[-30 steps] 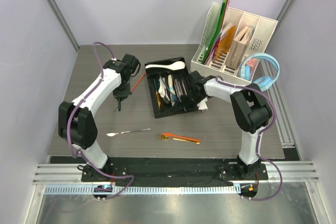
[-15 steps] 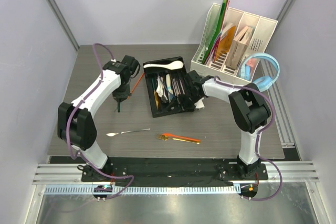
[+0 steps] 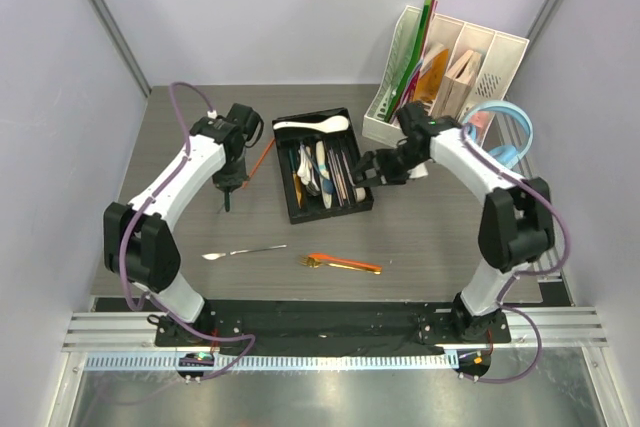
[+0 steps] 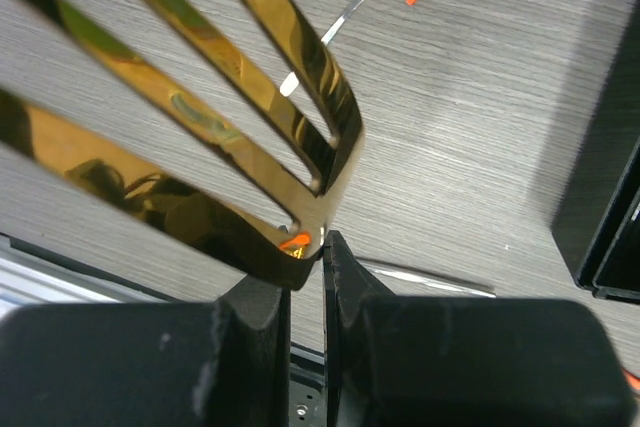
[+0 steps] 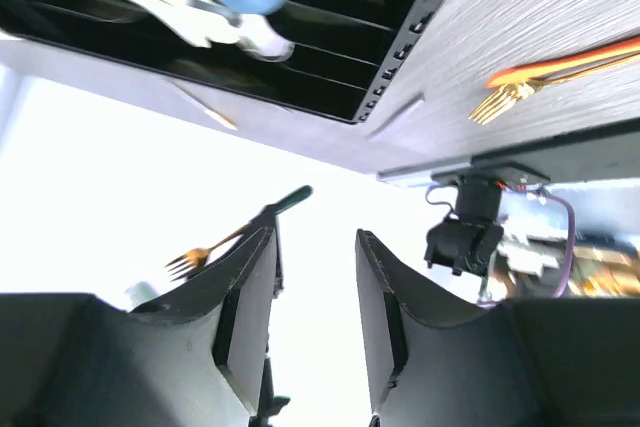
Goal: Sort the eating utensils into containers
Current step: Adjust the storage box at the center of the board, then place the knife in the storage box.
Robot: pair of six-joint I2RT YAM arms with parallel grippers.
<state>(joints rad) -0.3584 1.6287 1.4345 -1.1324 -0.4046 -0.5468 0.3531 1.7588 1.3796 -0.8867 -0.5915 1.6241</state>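
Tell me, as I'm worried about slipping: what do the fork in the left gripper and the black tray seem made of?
Fork: probably polished gold-coloured metal, its tines giving mirror reflections. Black tray: likely matte plastic, with thin moulded dividers and little shine.

I count two gold forks: a held fork (image 4: 200, 117) in my left claw (image 4: 322, 252), a loose fork (image 3: 313, 261) nearer me than the right claw (image 5: 317, 242). Orange chopsticks (image 3: 352, 265) against it: two, I think. Two loose steel utensils (image 3: 243, 251), one black tray (image 3: 334, 215).
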